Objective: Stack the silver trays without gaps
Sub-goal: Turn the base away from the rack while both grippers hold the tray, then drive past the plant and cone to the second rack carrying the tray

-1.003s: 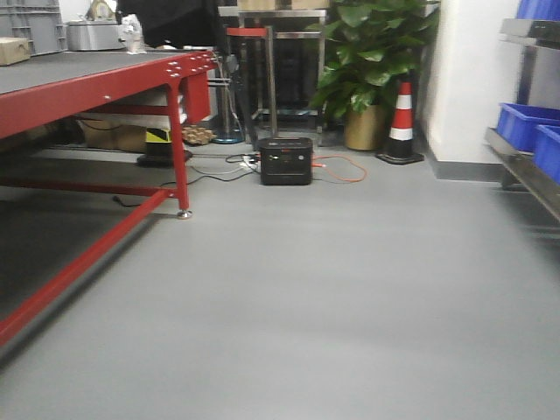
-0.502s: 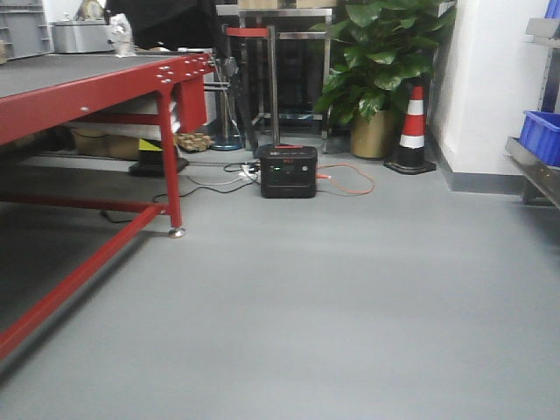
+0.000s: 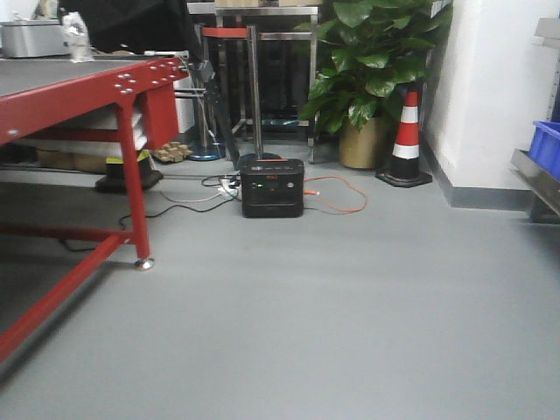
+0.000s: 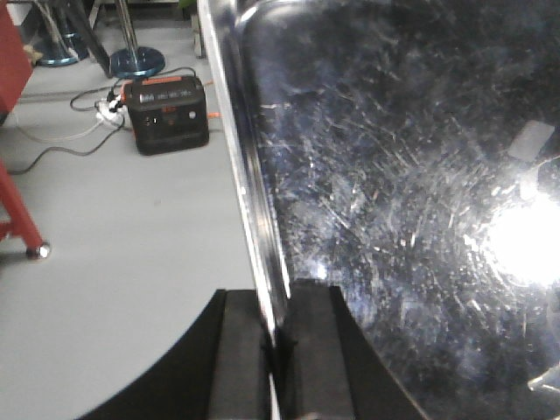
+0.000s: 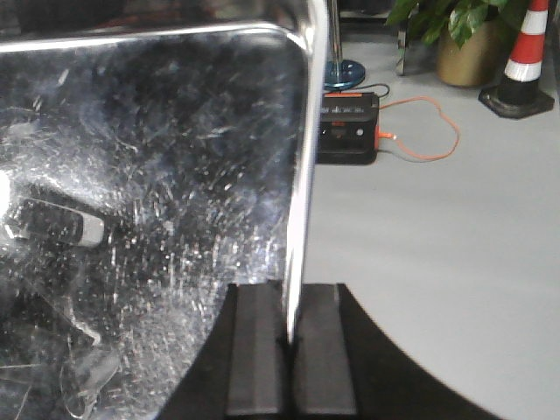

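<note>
A shiny, scratched silver tray (image 4: pixel 394 192) fills the right of the left wrist view and the left of the right wrist view (image 5: pixel 149 175). It is held above the grey floor. My left gripper (image 4: pixel 278 337) is shut on the tray's left rim, one black finger on each side. My right gripper (image 5: pixel 291 337) is shut on its right rim in the same way. Neither gripper nor the tray appears in the front view. No other silver tray is in view.
A red-framed table (image 3: pixel 87 87) stands at the left, its leg (image 3: pixel 136 192) on the floor. A black power box (image 3: pixel 272 187) with an orange cable lies ahead. A potted plant (image 3: pixel 372 70) and a traffic cone (image 3: pixel 405 140) stand by the white wall. A blue bin (image 3: pixel 547 144) sits on a rack at the right.
The front view has swung: the red table and its leg slid left and nearer, the power box and cone grew nearer, and most of the blue bins left the right edge.
</note>
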`<action>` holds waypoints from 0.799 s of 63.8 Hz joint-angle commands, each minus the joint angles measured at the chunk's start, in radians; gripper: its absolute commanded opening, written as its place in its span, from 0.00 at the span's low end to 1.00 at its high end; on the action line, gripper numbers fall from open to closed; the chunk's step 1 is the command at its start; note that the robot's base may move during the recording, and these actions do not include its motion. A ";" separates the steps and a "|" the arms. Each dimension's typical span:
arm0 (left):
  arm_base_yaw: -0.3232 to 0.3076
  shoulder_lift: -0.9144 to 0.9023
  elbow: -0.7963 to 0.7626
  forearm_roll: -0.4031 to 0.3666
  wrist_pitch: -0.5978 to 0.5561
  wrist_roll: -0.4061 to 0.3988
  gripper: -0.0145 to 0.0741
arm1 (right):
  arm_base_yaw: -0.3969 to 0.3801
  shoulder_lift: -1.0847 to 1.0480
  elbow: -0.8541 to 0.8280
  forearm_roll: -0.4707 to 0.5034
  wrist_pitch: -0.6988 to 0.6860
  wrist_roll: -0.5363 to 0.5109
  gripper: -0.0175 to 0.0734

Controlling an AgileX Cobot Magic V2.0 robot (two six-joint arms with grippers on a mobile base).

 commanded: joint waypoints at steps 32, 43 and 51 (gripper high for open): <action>-0.013 -0.010 -0.010 -0.024 -0.043 0.013 0.16 | 0.010 -0.011 -0.009 0.023 -0.060 -0.017 0.10; -0.013 -0.010 -0.010 -0.021 -0.043 0.013 0.16 | 0.010 -0.009 -0.009 0.023 -0.060 -0.017 0.10; -0.011 -0.010 -0.010 -0.018 -0.043 0.013 0.16 | 0.010 -0.007 -0.009 0.023 -0.062 -0.017 0.10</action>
